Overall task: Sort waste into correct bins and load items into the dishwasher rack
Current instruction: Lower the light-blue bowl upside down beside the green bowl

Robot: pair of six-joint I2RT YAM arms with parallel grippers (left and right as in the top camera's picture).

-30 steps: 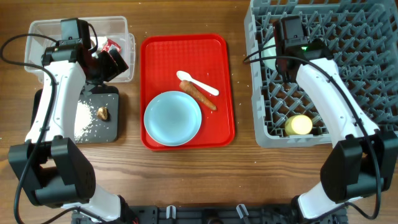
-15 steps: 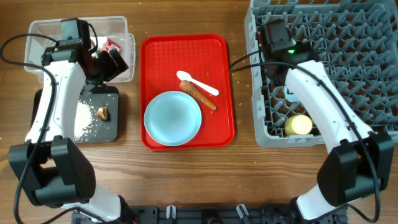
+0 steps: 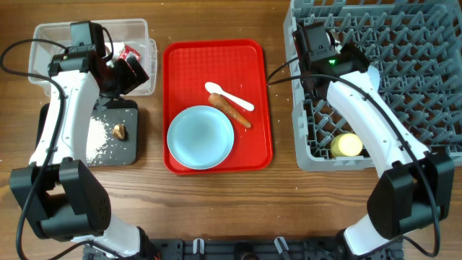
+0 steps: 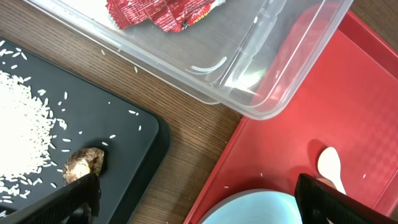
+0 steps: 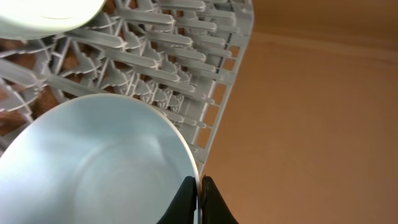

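From overhead, the left gripper (image 3: 131,72) hangs over the near right corner of the clear tub (image 3: 54,36), where the red wrapper (image 3: 130,52) lies. Just below it, the black tray (image 3: 130,152) carries the rice grains (image 3: 96,137) and the brown scrap (image 3: 120,131). On the red tray (image 3: 253,58), the white spoon (image 3: 229,96) lies touching the sausage stick (image 3: 231,110), with the light blue plate (image 3: 201,137) just beside them. The right arm (image 3: 361,108) reaches over the left side of the grey rack (image 3: 404,43). The yellow cup (image 3: 347,145) sits in the rack's near part, and the gripper can be made out from here. In the left wrist view, the two fingers (image 4: 68,202) stand spread wide with nothing between them. The wrapper sits ahead in the tub, the scrap lies just beside the left finger on the black tray, and the plate's rim and the spoon's bowl lie near the right finger. In the right wrist view, the right gripper (image 5: 200,190) is pinched tight on the rim of a pale blue bowl (image 5: 93,168). The bowl lies to the gripper's left over the rack's pegs near the rack's edge, with the wooden table (image 5: 311,124) beyond. The edge of a second bowl (image 5: 50,12) shows at the top left, also over the rack.
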